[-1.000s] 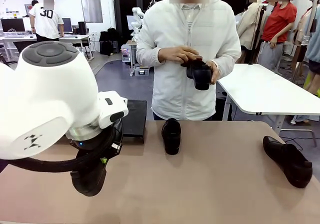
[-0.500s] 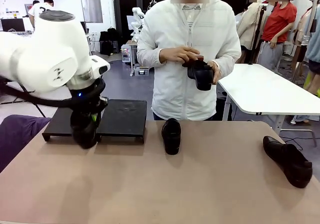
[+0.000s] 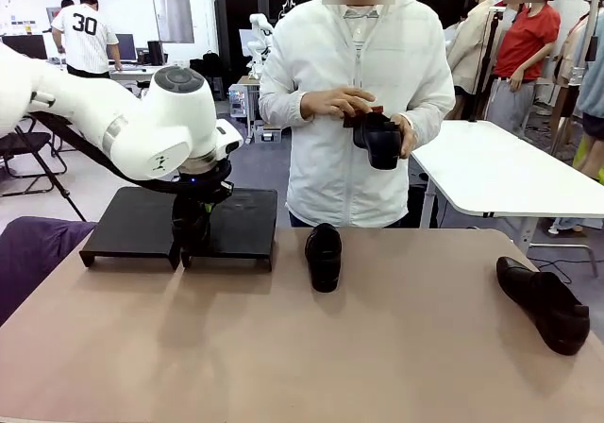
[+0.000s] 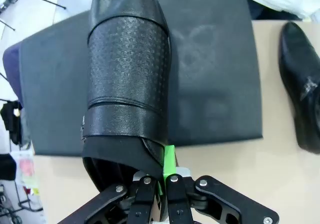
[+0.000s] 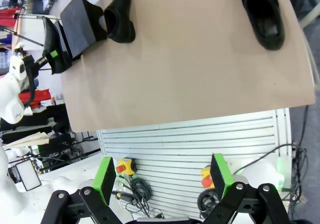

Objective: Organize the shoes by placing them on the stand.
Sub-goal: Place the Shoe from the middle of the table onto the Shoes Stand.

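Right fingers spread wide and empty, off the tabletop; one loose shoe lies near right, a second shoe centre. Left fingers clenched on the held shoe at its heel collar, long axis running straight out from them, toe leading, over the stand at far left. Beyond, the person's hands grip the fourth shoe.

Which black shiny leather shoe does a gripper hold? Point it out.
The shoe in the left gripper, at the matte-black stand; one other is in the person's hands, two lie on the tabletop.
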